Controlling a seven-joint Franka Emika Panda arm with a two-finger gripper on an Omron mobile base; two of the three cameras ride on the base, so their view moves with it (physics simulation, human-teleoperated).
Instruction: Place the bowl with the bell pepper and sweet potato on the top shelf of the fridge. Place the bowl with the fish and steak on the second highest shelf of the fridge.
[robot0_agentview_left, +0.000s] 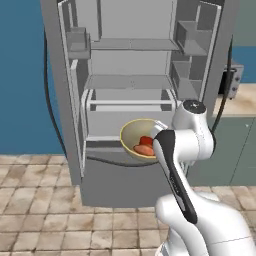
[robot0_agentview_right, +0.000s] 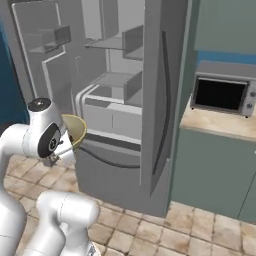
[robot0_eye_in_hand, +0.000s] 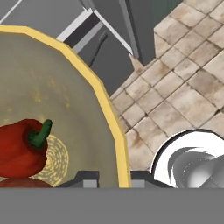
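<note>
A yellow-rimmed bowl (robot0_agentview_left: 133, 131) hangs in front of the open fridge, at the height of its lower drawer. Inside lie a red bell pepper (robot0_agentview_left: 146, 141) and an orange sweet potato (robot0_agentview_left: 143, 149). In the hand view my gripper (robot0_eye_in_hand: 114, 178) is shut on the bowl's rim (robot0_eye_in_hand: 105, 105), one finger inside and one outside, and the pepper (robot0_eye_in_hand: 19, 146) rests near the bowl's middle. The bowl (robot0_agentview_right: 75, 129) peeks out behind my arm in the right base view. The fridge's top shelf (robot0_agentview_left: 132, 44) and second shelf (robot0_agentview_left: 130, 81) are bare. The bowl with fish and steak is out of view.
Both fridge doors stand open: the left one (robot0_agentview_left: 70, 75) and the right one (robot0_agentview_left: 200, 50), each with door bins. A white drawer (robot0_agentview_left: 130, 107) sits under the shelves. A microwave (robot0_agentview_right: 220, 95) stands on the counter (robot0_agentview_right: 220, 125) to the right. Tiled floor (robot0_eye_in_hand: 183, 87) lies below.
</note>
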